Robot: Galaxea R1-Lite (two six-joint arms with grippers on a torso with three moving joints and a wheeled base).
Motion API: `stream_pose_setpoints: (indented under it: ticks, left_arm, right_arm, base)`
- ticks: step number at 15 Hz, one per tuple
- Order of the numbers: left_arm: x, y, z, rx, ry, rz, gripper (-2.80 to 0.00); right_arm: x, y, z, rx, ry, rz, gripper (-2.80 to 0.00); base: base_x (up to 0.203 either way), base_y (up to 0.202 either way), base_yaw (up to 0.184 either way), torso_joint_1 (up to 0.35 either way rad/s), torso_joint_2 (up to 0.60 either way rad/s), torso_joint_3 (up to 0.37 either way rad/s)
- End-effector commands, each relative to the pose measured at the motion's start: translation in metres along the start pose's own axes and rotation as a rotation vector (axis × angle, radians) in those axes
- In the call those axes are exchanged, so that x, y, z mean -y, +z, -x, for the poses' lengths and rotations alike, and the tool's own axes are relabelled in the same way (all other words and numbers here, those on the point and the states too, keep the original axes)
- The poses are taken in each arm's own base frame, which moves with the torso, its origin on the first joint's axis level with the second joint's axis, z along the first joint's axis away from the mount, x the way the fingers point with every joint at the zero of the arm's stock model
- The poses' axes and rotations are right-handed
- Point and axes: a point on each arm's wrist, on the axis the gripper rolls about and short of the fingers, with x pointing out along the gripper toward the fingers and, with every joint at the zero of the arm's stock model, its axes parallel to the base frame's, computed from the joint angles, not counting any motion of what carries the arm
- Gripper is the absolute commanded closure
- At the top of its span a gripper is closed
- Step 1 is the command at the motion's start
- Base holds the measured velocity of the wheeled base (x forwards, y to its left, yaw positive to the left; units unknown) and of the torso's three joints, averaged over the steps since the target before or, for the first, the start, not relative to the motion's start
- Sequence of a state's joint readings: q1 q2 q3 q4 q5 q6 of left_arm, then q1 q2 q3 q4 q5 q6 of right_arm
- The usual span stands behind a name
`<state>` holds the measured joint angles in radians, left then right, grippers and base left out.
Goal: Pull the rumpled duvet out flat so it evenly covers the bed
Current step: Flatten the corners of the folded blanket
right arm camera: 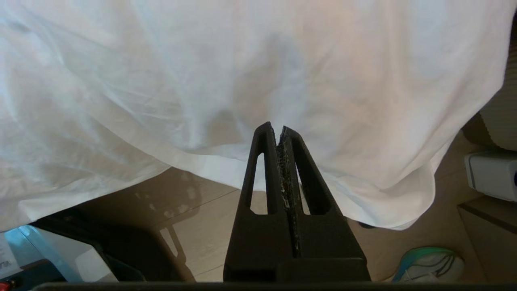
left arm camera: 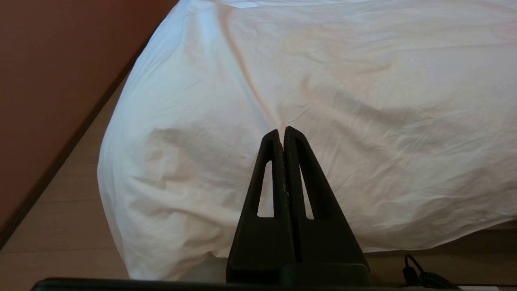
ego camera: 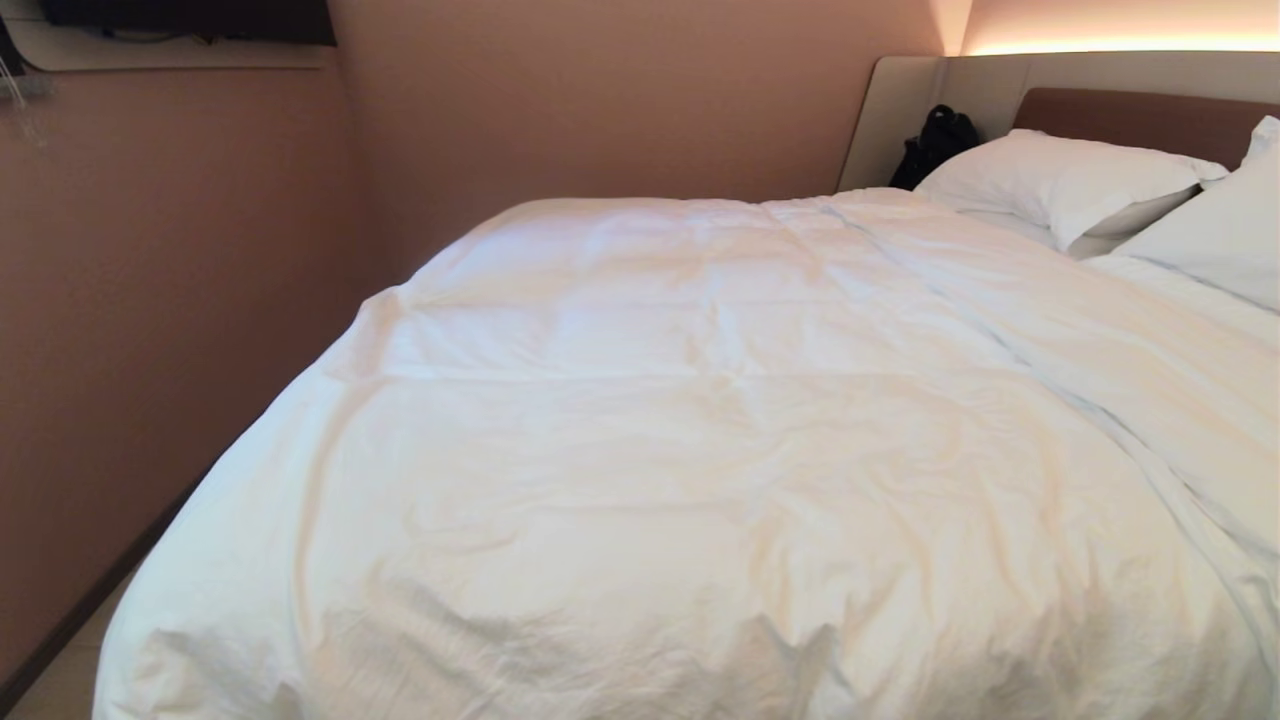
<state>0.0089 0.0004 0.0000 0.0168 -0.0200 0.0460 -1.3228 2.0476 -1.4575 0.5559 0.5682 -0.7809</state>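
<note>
duvet [ego camera: 700,450] white, puffy, creased, apparently spread over bed [ego camera: 1140,115]

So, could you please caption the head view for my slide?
White duvet spread over the bed, two pillows at the headboard, no tool in view.

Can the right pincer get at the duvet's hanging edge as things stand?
Probably yes. The right pincer, shut and empty, points at the duvet edge hanging above the floor, with nothing between. It would have to open first.
</note>
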Motion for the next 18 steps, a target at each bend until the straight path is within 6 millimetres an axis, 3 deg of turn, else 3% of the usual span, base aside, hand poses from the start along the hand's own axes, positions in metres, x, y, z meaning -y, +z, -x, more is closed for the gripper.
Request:
stream_pose_setpoints:
  ticks: [1, 6, 9, 11, 15, 18]
  left_arm:
    - [0.0, 0.0, 0.0, 0.0, 0.0, 0.0, 0.0]
    - [0.0, 0.0, 0.0, 0.0, 0.0, 0.0, 0.0]
    - [0.0, 0.0, 0.0, 0.0, 0.0, 0.0, 0.0]
    - [0.0, 0.0, 0.0, 0.0, 0.0, 0.0, 0.0]
    - [0.0, 0.0, 0.0, 0.0, 0.0, 0.0, 0.0]
    - [0.0, 0.0, 0.0, 0.0, 0.0, 0.0, 0.0]
  right_arm:
    - [-0.002, -0.003, -0.005, -0.039, 0.054, -0.032, 0.0]
    - [0.008, -0.013, -0.04, -0.096, 0.104, -0.053, 0.0]
    - [0.018, -0.026, -0.08, -0.171, 0.14, -0.077, 0.0]
    - [0.024, -0.027, -0.09, -0.187, 0.129, -0.07, 0.0]
    - [0.032, -0.038, -0.11, -0.253, 0.05, -0.046, 0.0]
    - [0.036, -0.056, -0.142, -0.278, -0.124, 0.038, 0.0]
  base:
    - [0.0, 0.0, 0.0, 0.0, 0.0, 0.0]
    - [0.0, 0.0, 0.0, 0.0, 0.0, 0.0]
    - [0.0, 0.0, 0.0, 0.0, 0.0, 0.0]
    - [0.0, 0.0, 0.0, 0.0, 0.0, 0.0]
    - [0.0, 0.0, 0.0, 0.0, 0.0, 0.0]
    - [0.0, 0.0, 0.0, 0.0, 0.0, 0.0]
